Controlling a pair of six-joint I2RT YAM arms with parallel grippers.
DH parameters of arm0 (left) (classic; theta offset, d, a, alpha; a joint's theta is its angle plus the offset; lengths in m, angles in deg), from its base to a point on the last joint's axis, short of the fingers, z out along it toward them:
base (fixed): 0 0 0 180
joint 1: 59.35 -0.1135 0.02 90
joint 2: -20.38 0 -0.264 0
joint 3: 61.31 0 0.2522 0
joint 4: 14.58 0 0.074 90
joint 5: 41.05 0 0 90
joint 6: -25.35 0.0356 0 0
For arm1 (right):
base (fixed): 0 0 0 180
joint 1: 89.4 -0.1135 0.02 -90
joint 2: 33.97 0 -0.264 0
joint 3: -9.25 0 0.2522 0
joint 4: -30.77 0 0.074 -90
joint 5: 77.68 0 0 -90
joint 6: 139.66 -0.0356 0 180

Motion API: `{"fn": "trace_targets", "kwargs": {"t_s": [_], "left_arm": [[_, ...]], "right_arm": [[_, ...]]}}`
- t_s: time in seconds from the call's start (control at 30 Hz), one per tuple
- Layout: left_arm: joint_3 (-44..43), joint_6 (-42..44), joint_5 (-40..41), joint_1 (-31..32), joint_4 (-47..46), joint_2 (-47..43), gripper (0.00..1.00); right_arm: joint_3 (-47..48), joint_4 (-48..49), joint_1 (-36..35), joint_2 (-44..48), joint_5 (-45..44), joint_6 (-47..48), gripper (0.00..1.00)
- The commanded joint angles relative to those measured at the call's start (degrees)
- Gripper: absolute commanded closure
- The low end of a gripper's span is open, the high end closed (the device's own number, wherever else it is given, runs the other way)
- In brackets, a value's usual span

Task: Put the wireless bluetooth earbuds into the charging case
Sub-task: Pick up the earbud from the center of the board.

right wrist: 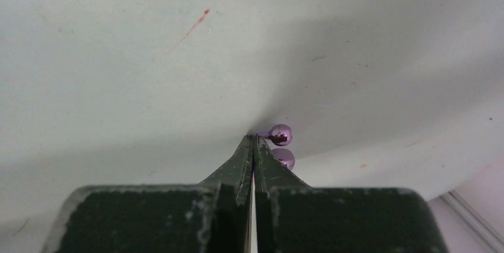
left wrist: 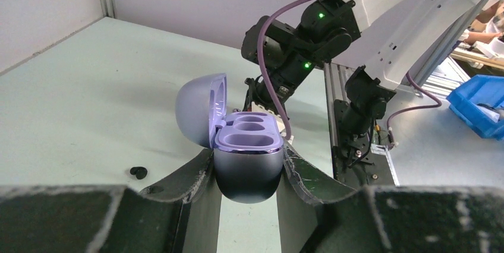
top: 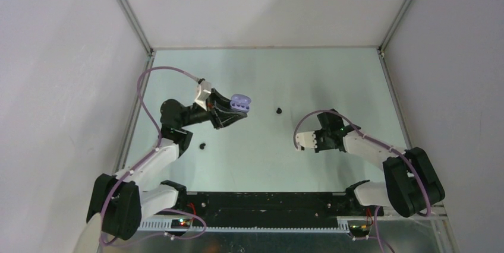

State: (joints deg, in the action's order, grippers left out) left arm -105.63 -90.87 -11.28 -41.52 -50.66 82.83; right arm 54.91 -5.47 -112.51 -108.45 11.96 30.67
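My left gripper [left wrist: 248, 176] is shut on the lilac charging case [left wrist: 248, 161] and holds it above the table, lid open and its wells empty; both also show in the top view, the gripper [top: 236, 110] and the case [top: 241, 103]. My right gripper [right wrist: 254, 140] points down at the table with its jaws together, pinching the thin edge of a glossy lilac earbud [right wrist: 280, 135]. One rounded end of this earbud [right wrist: 284, 158] sits against the right finger. One black earbud [top: 278, 110] lies mid-table and another [top: 202, 145] near the left arm; the left wrist view shows one black earbud [left wrist: 138, 172].
The right arm's wrist [top: 325, 134] hides its fingertips in the top view. White enclosure walls [top: 71, 57] stand close on both sides and behind. A black rail [top: 267, 202] runs along the near table edge.
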Motion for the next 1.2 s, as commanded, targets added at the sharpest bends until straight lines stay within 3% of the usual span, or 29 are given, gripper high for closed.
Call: {"fn": "trace_targets", "kwargs": {"t_s": [0.0,0.4,0.47,0.6,0.7,0.97,1.17], "left_arm": [[-2.7,1.9,-0.5,-0.1,-0.4,-1.1,1.0],[-2.8,2.5,-0.8,-0.1,0.2,-1.0,1.0],[-2.8,3.0,-0.8,-0.1,0.7,-1.2,1.0],[-2.9,3.6,-1.1,-0.1,1.7,-1.5,1.0],[-2.9,3.8,-1.1,-0.1,1.9,-1.6,1.0],[-3.3,4.3,-1.4,0.0,2.7,-1.1,1.0],[-3.5,5.2,-1.3,0.1,4.0,-1.1,1.0]], "right_arm": [[2.7,-5.3,0.2,0.7,6.3,-3.5,1.0],[14.1,-14.8,2.1,12.7,19.9,-10.7,1.0],[14.3,-15.1,1.7,12.0,17.9,-11.8,0.99],[15.7,-17.4,2.4,7.3,11.9,-15.8,0.81],[15.9,-19.3,5.2,5.0,13.9,-16.8,0.75],[10.6,-11.6,11.5,4.6,16.8,-14.0,0.71],[10.6,-10.5,11.9,0.6,18.6,-14.1,0.71]]}}
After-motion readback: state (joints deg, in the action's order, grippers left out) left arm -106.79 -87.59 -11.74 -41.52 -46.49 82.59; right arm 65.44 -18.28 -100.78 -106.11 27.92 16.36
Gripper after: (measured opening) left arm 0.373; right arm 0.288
